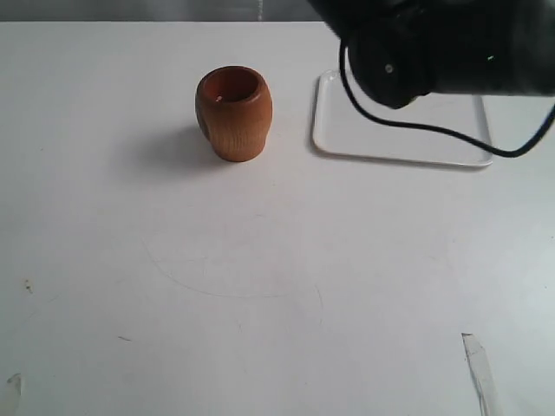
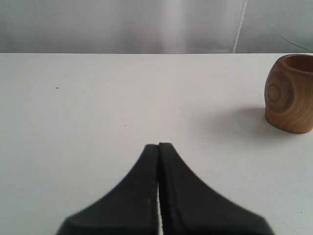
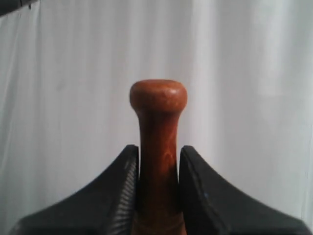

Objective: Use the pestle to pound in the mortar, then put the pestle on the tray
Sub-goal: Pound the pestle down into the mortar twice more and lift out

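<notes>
R gripper [image 3: 158,152] is clamped on the pestle [image 3: 158,100], knob end showing. The mortar [image 1: 233,113] stands upright, far centre-left, w/ the tray [image 1: 399,139] to its right, apart. Looks like the carry-over: line the pestle up vertical over the mouth and drop in w/o clipping the rim. L gripper [image 2: 159,147] is pressed closed, empty, low over the table [image 1: 260,286]. Pestle's thick end is out of view, and the arm [image 1: 434,48] hides the tray's far edge.

Right arm [image 1: 451,43]: bulky matte-black housing, out of focus, with a rounded end cap bearing a small pale dot and a tiny green speck further along; one thin black cable [image 1: 408,124] loops beneath it. Left end effector [image 2: 159,145]: two matte-black fingers, broad at the base, curving inward to narrow blunt tips. Right end effector [image 3: 158,149]: same black flared fingers, inner faces faintly ribbed.
</notes>
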Motion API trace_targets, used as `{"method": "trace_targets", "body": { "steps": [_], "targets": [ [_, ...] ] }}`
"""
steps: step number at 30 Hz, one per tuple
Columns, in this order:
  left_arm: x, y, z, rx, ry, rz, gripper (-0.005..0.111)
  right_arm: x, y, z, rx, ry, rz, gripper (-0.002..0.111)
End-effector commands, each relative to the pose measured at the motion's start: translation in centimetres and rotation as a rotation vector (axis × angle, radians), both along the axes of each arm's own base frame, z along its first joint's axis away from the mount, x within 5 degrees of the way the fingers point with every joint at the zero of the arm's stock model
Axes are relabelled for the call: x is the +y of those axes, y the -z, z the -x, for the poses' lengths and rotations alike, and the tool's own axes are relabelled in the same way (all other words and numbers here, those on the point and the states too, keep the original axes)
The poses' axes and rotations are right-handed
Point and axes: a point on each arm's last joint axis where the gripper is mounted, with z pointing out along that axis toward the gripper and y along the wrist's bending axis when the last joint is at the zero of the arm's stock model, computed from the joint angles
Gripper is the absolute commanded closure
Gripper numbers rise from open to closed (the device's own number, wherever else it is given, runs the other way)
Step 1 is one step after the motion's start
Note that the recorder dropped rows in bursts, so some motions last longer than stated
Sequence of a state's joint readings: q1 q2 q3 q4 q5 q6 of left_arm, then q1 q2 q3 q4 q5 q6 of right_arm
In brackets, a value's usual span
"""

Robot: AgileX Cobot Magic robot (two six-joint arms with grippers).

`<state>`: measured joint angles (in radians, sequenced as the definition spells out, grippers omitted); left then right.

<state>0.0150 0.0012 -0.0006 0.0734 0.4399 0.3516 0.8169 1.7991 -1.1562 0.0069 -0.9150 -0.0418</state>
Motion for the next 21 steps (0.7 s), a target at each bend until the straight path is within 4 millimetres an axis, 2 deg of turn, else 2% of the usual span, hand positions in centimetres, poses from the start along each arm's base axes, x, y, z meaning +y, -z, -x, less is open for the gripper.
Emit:
{"method": "trace_targets", "body": {
  "steps": [1,4,7,11,14,15,17,18,19,21],
  "targets": [
    [-0.1,0.0,0.0,-0.004,0.006,0.015,0.107,-0.3,-0.9,0.4,-0.008,-0.001,0.01,0.108],
    [-0.1,0.0,0.0,-0.004,0.006,0.015,0.107,0.4,1.3,-0.2,0.077,-0.013,0.071,0.108],
    [-0.1,0.0,0.0,-0.004,0.006,0.015,0.107,1.4,5.3,-1.1,0.183,-0.022,0.134,0.108],
    [-0.1,0.0,0.0,-0.004,0.006,0.015,0.107,2.5,12.9,-2.2,0.351,-0.022,0.235,0.108],
    [-0.1,0.0,0.0,-0.004,0.006,0.015,0.107,2.5,18.7,-2.6,0.491,0.012,0.307,0.108],
    [-0.1,0.0,0.0,-0.004,0.006,0.015,0.107,2.5,19.7,-2.6,0.507,0.019,0.318,0.108],
    [-0.1,0.0,0.0,-0.004,0.006,0.015,0.107,2.5,20.7,-2.6,0.513,0.022,0.336,0.108],
    [-0.1,0.0,0.0,-0.004,0.006,0.015,0.107,2.5,20.5,-2.6,0.496,0.022,0.334,0.108],
    [-0.1,0.0,0.0,-0.004,0.006,0.015,0.107,2.5,19.8,-2.6,0.477,0.02,0.324,0.108],
    [-0.1,0.0,0.0,-0.004,0.006,0.015,0.107,2.6,17.2,-2.6,0.4,0.01,0.304,0.108]
  ]
}}
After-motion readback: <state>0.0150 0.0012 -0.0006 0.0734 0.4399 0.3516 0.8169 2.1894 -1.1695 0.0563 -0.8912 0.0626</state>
